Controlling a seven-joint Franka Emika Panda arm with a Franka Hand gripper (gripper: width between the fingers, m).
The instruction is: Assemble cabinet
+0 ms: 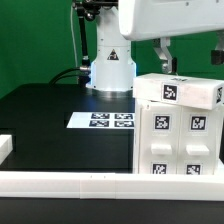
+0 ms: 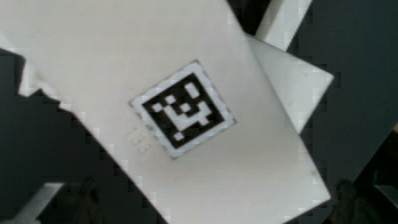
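Black table (image 1: 50, 115), cabinet (image 1: 170, 140) partly cropped, gripper visible.

a black counter (image 1: 40, 125) is seen. the marker board (image 1: 102, 121) lies flat on it near the middle. the cabinet (image 1: 176, 135) stands at the exterior view's right, and a long low white rail (image 1: 80, 181) runs along the near edge.

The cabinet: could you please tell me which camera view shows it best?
The exterior view: the cabinet appears nearly whole there, a white box with several square tags, at the exterior view's right. The wrist view shows only a close white panel with one tag, probably part of it.
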